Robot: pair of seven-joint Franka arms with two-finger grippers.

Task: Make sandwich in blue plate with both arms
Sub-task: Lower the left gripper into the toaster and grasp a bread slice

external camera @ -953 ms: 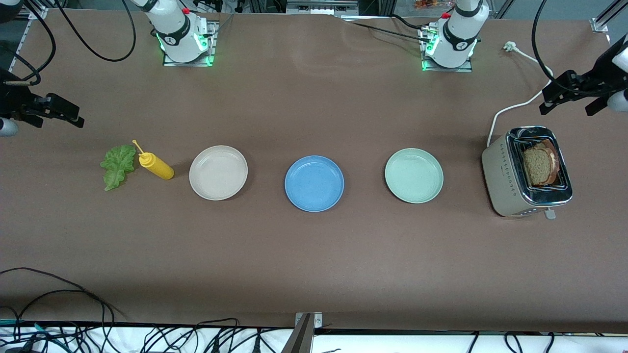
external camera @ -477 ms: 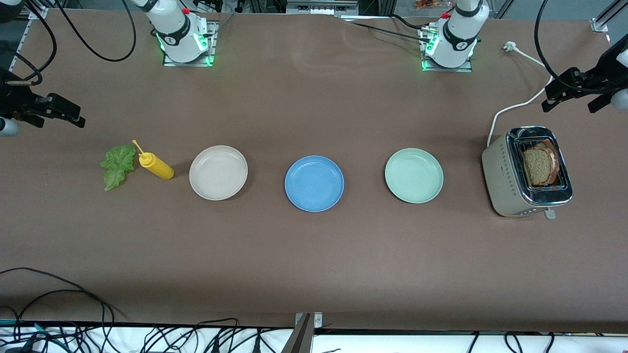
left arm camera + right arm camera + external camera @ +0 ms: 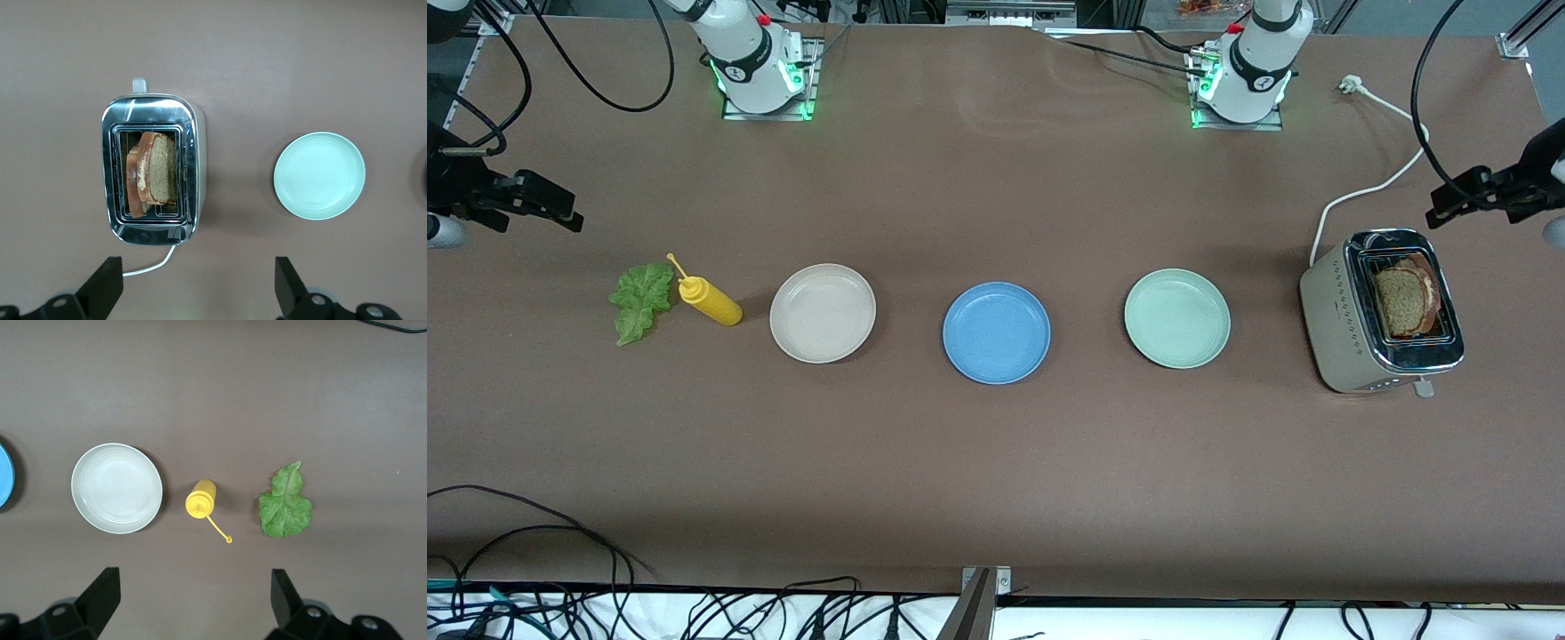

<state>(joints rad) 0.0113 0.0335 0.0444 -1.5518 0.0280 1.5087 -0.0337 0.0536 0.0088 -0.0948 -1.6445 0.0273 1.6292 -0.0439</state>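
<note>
The blue plate [image 3: 996,332] lies bare at the middle of the table, and its rim just shows in the right wrist view [image 3: 5,475]. Two brown bread slices [image 3: 1403,300] [image 3: 155,175] stand in the toaster's slot. A green lettuce leaf [image 3: 640,300] [image 3: 286,501] lies flat toward the right arm's end. My left gripper [image 3: 1480,200] [image 3: 198,287] hangs open and holds nothing, over the table by the toaster's cord. My right gripper [image 3: 534,218] [image 3: 193,600] hangs open and holds nothing, over bare table close to the lettuce and bottle.
A yellow squeeze bottle [image 3: 710,300] lies beside the lettuce. A cream-white plate [image 3: 823,313] and a pale green plate [image 3: 1176,318] flank the blue one. The steel toaster [image 3: 1334,311] stands toward the left arm's end, its white cord [image 3: 1369,191] trailing toward the bases.
My left gripper has drifted outward toward its end of the table, staying open. The right gripper has barely moved.
</note>
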